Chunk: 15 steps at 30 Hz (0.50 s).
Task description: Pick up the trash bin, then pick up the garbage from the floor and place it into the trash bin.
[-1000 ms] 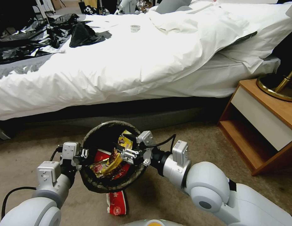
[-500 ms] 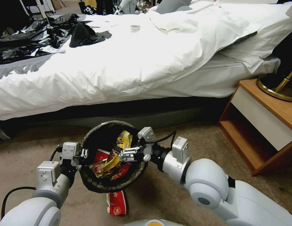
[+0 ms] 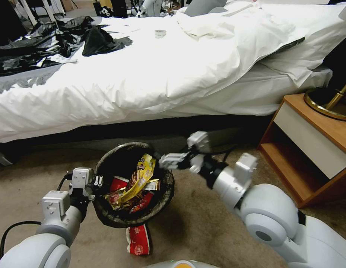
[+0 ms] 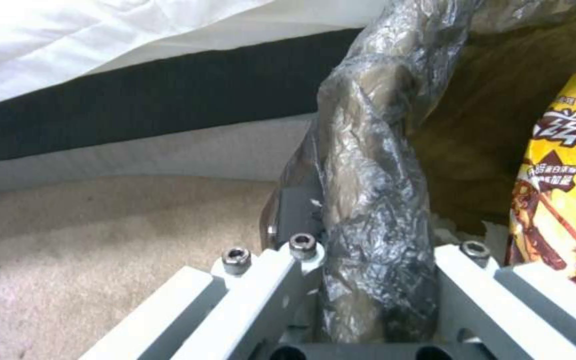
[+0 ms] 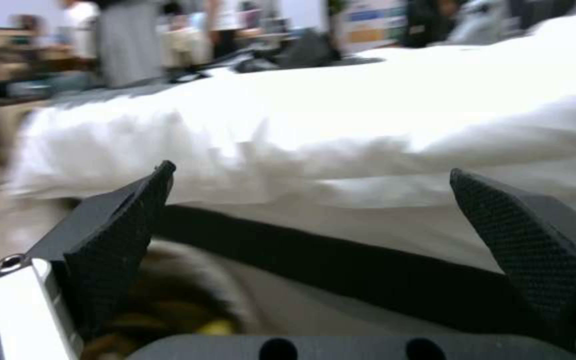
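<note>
The trash bin [image 3: 118, 222], round with a dark liner over its rim, hangs above the carpet in front of the bed. My left gripper [image 3: 97, 184] is shut on the near-left rim. In the left wrist view the liner-covered rim [image 4: 375, 270] is pinched between the fingers [image 4: 261, 295]. Inside lies garbage: a yellow snack wrapper [image 3: 142, 173] [image 4: 561, 190] over a red noodle bowl [image 3: 118, 183] and red packets. My right gripper [image 3: 166, 161] [image 5: 311, 172] hovers open and empty just above the bin's far-right rim. A red wrapper [image 3: 138, 240] lies on the floor below the bin.
The bed [image 3: 161, 74] with white covers spans the back, black bags [image 3: 98, 41] on its far left. A wooden nightstand [image 3: 310, 149] with a brass lamp base [image 3: 325, 102] stands at the right. Bare carpet [image 3: 202, 223] lies between the bin and the nightstand.
My right gripper has let go of the yellow wrapper inside the bin and has risen up and to the right, out over the rim. The left gripper and bin held still.
</note>
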Motion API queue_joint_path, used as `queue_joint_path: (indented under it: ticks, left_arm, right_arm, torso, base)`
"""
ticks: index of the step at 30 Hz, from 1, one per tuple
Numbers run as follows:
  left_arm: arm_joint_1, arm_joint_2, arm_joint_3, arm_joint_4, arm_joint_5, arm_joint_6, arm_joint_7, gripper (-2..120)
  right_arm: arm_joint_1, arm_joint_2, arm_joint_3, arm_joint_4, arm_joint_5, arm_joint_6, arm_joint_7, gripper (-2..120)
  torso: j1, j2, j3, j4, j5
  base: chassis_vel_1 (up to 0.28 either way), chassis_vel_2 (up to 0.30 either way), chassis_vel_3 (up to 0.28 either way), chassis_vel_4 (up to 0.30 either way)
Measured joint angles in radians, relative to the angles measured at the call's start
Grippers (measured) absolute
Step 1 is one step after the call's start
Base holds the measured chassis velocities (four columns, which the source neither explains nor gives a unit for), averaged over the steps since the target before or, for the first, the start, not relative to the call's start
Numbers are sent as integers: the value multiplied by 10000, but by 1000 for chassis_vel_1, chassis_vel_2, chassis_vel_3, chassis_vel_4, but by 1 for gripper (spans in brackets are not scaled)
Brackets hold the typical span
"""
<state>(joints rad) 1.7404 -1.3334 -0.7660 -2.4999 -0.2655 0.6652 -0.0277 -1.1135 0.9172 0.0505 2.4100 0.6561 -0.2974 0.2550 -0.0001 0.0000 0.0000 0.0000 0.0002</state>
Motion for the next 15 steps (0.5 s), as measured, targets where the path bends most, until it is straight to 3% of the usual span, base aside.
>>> queue_joint_path:
  ticks: [7, 10, 15]
  left_arm:
    - [110, -153, -48, 0, -40, 18, -16, 1]
    - [163, -169, -78, 0, -124, 102, -48, 1]
    - [158, -166, -117, 0, -230, 128, -67, 1]
  right_arm:
    - [-2311, 738, 1847, 127, -1485, 685, 111, 100]
    - [-3584, 1602, 3112, 106, -2782, 1259, -100, 100]
    - [-4599, 2724, 3828, -21, -4102, 1788, -468, 100]
  torso:
    - [0, 0, 0, -3, -1]
    - [0, 0, 0, 0, -1]
    - [0, 0, -1, -2, -1]
  base:
    - [0, 0, 0, 0]
    - [0, 0, 0, 0]
    - [0, 0, 0, 0]
